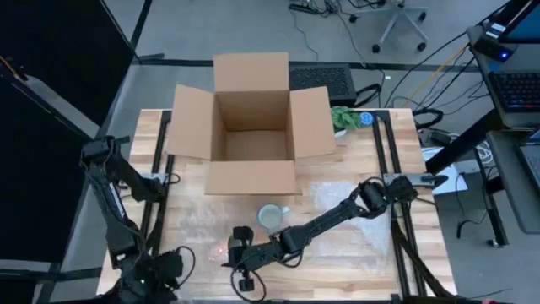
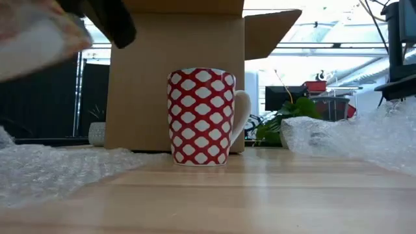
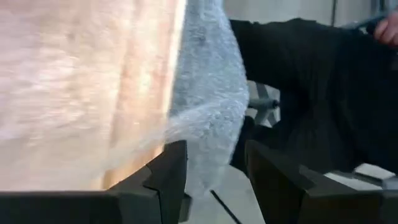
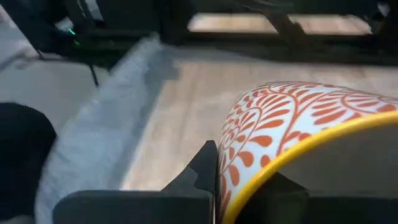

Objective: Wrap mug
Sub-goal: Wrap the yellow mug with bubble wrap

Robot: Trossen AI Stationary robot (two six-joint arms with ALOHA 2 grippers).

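A red mug with a white lattice pattern stands upright on the wooden table, its white handle turned to the picture's right. Just behind it stands a cardboard box with one flap spread out to the right, and green leaves show past the mug's handle. Bubble wrap lies on the table at the left and is heaped at the right, while a blurred dark gripper holding something pale with orange marks fills the upper left corner.

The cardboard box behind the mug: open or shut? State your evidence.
Open. In the high view, the cardboard box has all four flaps spread outward, showing its bare inside.
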